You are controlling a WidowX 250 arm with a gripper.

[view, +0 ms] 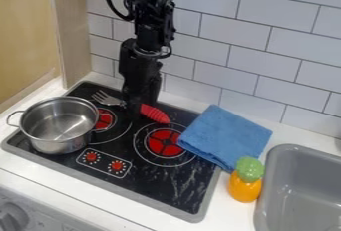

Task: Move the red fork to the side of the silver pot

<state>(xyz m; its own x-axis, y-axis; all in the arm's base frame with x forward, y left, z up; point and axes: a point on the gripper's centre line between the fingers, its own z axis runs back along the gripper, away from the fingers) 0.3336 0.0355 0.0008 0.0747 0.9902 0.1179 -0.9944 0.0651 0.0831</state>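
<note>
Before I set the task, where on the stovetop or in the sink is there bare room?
Two patches look free: the stovetop between the dials, the blue cloth and its near edge, and the visible floor of the sink. It is crowded beside the silver pot, where the red fork and hand are close together.

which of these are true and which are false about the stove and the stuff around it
1. The silver pot is on the stove. True.
2. The blue cloth lies in the sink. False: it lies partly over the stove's edge.
3. The gripper is down at the red fork. True.
4. The fork's tines are inside the pot. False: they are on the stove, beside the pot.
</note>
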